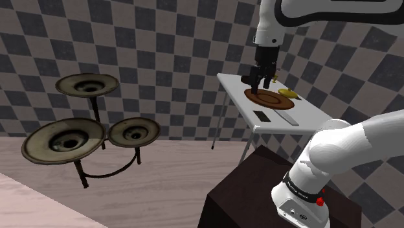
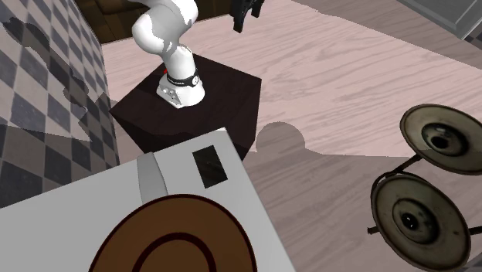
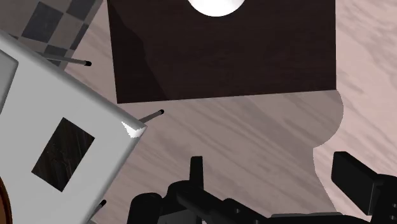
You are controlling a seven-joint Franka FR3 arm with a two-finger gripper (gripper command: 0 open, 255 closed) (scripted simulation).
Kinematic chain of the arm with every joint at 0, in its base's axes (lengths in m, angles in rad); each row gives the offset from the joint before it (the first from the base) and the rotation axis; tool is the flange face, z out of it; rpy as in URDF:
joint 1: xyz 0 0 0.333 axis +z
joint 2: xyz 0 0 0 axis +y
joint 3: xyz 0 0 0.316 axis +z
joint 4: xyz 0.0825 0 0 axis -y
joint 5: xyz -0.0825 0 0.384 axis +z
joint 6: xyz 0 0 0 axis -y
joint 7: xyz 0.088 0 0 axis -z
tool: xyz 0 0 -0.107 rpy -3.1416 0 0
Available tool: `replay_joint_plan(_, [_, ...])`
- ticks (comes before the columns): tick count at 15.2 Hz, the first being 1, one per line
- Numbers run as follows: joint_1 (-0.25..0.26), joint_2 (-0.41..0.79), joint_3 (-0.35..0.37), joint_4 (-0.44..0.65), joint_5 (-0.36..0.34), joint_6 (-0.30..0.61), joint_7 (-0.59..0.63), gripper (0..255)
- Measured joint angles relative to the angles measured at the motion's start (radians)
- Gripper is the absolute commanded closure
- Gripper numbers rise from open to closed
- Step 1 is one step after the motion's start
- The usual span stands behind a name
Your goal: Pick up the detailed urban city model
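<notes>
Shoulder view: the claw (image 1: 262, 83) hangs from the white arm over the floor beside the counter, only appearing in front of a brown plate (image 1: 269, 100). I cannot tell whether it is released or clenched. In the wrist view a tangle of black shapes sits low in front of the camera, and I cannot sort claw from anything else.

The city model (image 1: 261, 116), as I judge it, is the dark flat slab lying on the counter by the edge that faces the stand (image 1: 259, 188). It is near a grey strip (image 1: 289, 119) and apart from the plate. A small yellow thing (image 1: 288, 94) sits at the plate's other side.

In the wrist view the model lies off to 1 side on the counter's corner, with floor and the stand ahead, so the claw does not look lined up over it. The lift seems not yet begun. The claw's position probably keeps it clear of the plate, which takes the middle of the counter. The model's place at the near edge should make it easy to reach.

Being so low and flat, the model offers little to hold. A grip across its 2 long edges looks most likely, and the strip could get nudged on the way down.

At the shoulder view's left a black rack (image 1: 84, 171) carrying 3 round dishes stands on the floor, well apart.
</notes>
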Motion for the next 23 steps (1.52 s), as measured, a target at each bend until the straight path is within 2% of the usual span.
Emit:
replay_joint_plan(2, [-0.002,-0.005,-0.011,-0.012,-0.008,0.011,-0.016,0])
replay_joint_plan(6, [-0.016,-0.047,-0.092,-0.102,-0.066,0.089,-0.130,0])
replay_joint_plan(14, [-0.069,-0.035,-0.311,-0.212,-0.210,0.287,-0.407,0])
replay_joint_plan(19, [-0.080,0.068,-0.462,-0.224,-0.274,0.449,-0.578,0])
replay_joint_plan(23, [-0.065,0.172,-0.580,-0.209,-0.289,0.576,-0.716,0])
